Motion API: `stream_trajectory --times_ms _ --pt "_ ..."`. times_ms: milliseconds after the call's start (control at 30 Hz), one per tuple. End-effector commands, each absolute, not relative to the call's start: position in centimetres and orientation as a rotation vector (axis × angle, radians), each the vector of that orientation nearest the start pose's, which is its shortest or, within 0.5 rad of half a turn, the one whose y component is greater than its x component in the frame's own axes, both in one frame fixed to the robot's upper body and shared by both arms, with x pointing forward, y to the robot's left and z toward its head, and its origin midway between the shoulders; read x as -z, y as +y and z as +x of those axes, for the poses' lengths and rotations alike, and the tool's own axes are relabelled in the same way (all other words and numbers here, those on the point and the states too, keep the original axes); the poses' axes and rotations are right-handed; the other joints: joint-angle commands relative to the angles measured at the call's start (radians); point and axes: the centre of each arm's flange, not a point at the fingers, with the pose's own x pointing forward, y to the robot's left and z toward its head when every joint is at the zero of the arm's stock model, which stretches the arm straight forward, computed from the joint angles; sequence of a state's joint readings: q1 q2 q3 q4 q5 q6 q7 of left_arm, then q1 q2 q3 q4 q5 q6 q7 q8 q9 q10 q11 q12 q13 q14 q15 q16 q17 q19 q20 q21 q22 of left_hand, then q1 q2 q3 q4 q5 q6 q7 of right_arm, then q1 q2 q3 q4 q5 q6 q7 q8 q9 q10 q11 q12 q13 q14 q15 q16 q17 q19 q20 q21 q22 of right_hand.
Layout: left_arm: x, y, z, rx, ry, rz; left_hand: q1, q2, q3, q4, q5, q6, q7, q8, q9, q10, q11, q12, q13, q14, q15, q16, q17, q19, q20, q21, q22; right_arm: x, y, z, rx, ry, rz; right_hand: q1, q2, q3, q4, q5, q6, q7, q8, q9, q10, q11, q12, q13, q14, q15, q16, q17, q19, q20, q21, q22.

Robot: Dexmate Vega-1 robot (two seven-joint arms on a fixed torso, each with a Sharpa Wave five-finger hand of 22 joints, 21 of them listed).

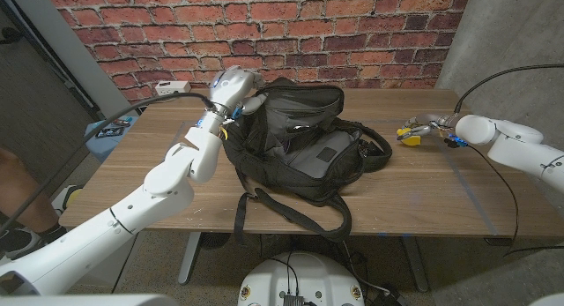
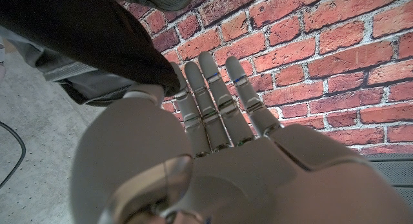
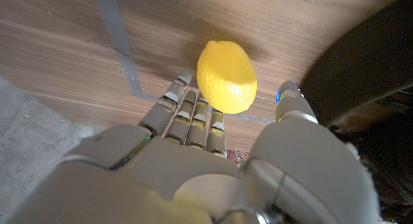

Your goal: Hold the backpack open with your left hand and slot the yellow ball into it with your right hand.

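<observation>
We see the black backpack [image 1: 304, 152] lying in the middle of the head view on the wooden table [image 1: 441, 196], its top opening turned toward the brick wall [image 1: 352, 33] and its straps trailing toward the bottom of the frame. The left hand [image 1: 233, 87] sits in the upper middle-left of that view, at the backpack's upper left edge. In the left wrist view the left hand [image 2: 213, 127] has its fingers [image 2: 222, 98] straight and close together, most of their tips clear of the dark fabric of the backpack [image 2: 84, 37]; we cannot tell whether the thumb pinches the fabric.

At the right of the head view, well apart from the backpack, the right hand [image 1: 432, 128] reaches to the yellow ball [image 1: 408, 136]. In the right wrist view the right hand [image 3: 213, 159] is spread, its fingers [image 3: 193, 114] beneath the ball [image 3: 226, 76] and the thumb off to one side, not closed around it.
</observation>
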State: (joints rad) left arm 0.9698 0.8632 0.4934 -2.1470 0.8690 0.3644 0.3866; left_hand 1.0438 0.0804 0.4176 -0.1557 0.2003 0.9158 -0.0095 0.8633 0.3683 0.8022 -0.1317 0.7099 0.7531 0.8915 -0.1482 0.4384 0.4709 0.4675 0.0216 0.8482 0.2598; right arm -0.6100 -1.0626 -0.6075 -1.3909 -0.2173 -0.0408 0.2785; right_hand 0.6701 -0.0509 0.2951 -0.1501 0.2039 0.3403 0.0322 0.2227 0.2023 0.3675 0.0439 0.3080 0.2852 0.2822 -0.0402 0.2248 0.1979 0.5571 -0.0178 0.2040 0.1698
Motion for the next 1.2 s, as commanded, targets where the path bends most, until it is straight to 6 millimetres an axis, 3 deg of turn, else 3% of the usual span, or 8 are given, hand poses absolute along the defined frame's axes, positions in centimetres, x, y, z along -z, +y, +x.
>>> stream_trajectory --times_ms 33,133,300,1200 --pt "-7.4 19.8 46.6 -0.510 -1.116 1.434 0.001 0.011 0.011 0.000 0.004 -0.002 0.003 0.009 0.004 0.009 -0.016 -0.003 0.004 0.004 -0.003 -0.003 0.003 -0.006 0.001 0.011 -0.002 -2.8 -43.9 63.6 -0.063 -0.142 -1.414 0.012 0.001 -0.003 -0.002 0.011 0.023 -0.001 0.009 0.005 0.025 -0.007 0.019 0.009 0.021 -0.011 0.009 0.006 0.013 -0.002 0.008 0.005" --pt "-7.4 19.8 46.6 -0.509 -1.117 1.436 0.002 0.011 0.011 0.000 0.004 -0.002 0.002 0.009 0.002 0.008 -0.015 -0.005 0.004 0.004 -0.002 -0.004 0.004 -0.007 0.001 0.013 -0.002 -2.7 -43.9 63.7 -0.062 -0.143 -1.416 0.014 0.003 -0.004 -0.001 0.011 0.033 -0.003 0.010 0.006 0.038 -0.001 0.028 0.013 0.029 -0.014 0.011 0.008 0.016 -0.003 0.007 0.005" --pt "-7.4 19.7 46.5 -0.503 -1.120 1.438 0.001 0.011 0.012 -0.001 0.004 -0.005 0.001 0.010 0.002 0.010 -0.019 -0.007 0.004 0.005 -0.003 -0.006 0.005 -0.010 0.000 0.015 -0.004 -2.5 -44.0 63.9 -0.059 -0.140 -1.423 0.021 0.006 -0.005 -0.001 0.012 0.052 -0.004 0.014 0.007 0.050 -0.012 0.040 0.022 0.046 -0.019 0.017 0.011 0.024 -0.007 0.008 0.005" --pt "-7.4 19.3 46.6 -0.474 -1.143 1.445 -0.005 0.011 0.014 0.001 0.002 -0.009 -0.002 0.017 -0.005 0.007 -0.020 -0.014 0.010 0.001 -0.005 -0.016 0.011 -0.018 -0.003 0.033 -0.013 -1.5 -44.4 64.2 -0.011 -0.190 -1.429 0.094 0.005 -0.020 -0.008 0.024 0.233 -0.057 0.051 0.025 0.212 -0.095 0.171 0.091 0.211 -0.108 0.071 0.040 0.144 -0.057 0.028 0.007"
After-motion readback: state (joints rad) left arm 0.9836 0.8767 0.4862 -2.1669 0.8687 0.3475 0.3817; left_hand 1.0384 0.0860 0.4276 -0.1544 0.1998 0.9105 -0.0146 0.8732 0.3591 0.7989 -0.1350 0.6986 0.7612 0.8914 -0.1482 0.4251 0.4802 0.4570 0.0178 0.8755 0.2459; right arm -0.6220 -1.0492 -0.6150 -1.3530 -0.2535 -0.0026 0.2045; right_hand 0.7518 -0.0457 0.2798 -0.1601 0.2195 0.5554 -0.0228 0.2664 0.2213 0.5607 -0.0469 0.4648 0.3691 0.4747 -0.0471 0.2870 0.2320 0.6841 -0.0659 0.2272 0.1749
